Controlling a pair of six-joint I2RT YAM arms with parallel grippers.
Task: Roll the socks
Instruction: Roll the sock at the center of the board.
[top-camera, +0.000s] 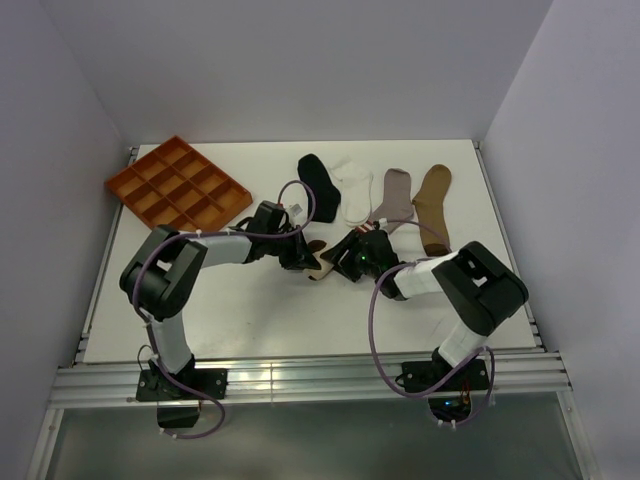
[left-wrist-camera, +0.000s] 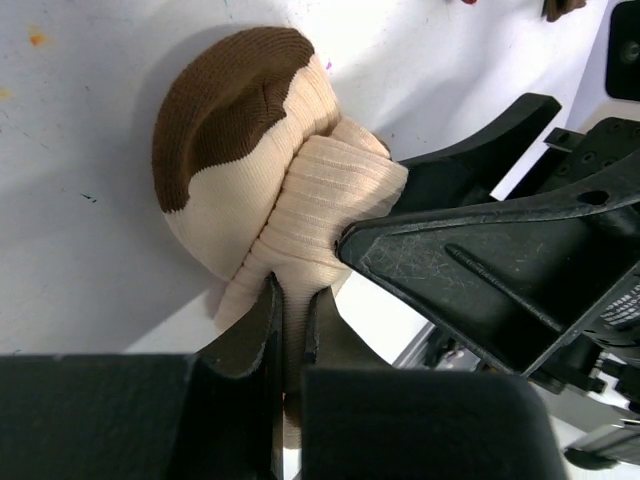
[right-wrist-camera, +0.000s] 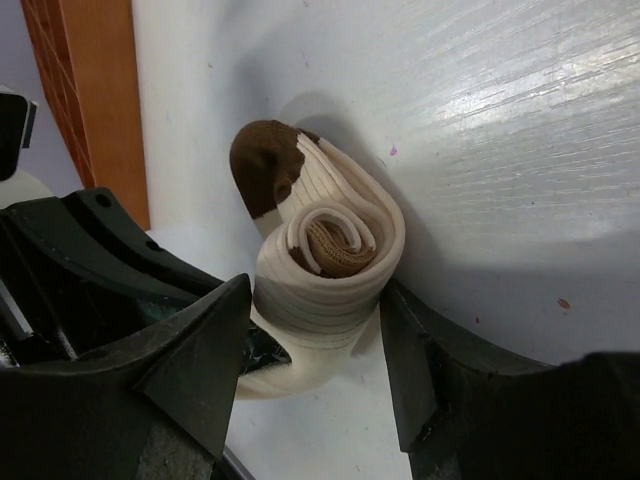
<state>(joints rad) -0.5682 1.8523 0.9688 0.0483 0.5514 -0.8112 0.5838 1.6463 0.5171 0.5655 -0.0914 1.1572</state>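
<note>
The cream sock with brown toe (left-wrist-camera: 260, 170) lies near the table's middle, wound into a spiral roll (right-wrist-camera: 330, 250). My left gripper (left-wrist-camera: 293, 300) is shut on the sock's loose cream end, fabric pinched between its fingers. My right gripper (right-wrist-camera: 315, 300) straddles the roll, one finger against each side of it. From above, both grippers (top-camera: 305, 258) (top-camera: 340, 262) meet over this sock (top-camera: 318, 270). Four other socks lie flat in a row behind: black (top-camera: 318, 178), white (top-camera: 354, 190), grey (top-camera: 393, 195) and tan (top-camera: 433, 200).
An orange compartment tray (top-camera: 180, 185) sits at the back left, its edge also in the right wrist view (right-wrist-camera: 95, 90). The left arm's black body (right-wrist-camera: 80, 260) crowds close beside the roll. Walls enclose the table on three sides.
</note>
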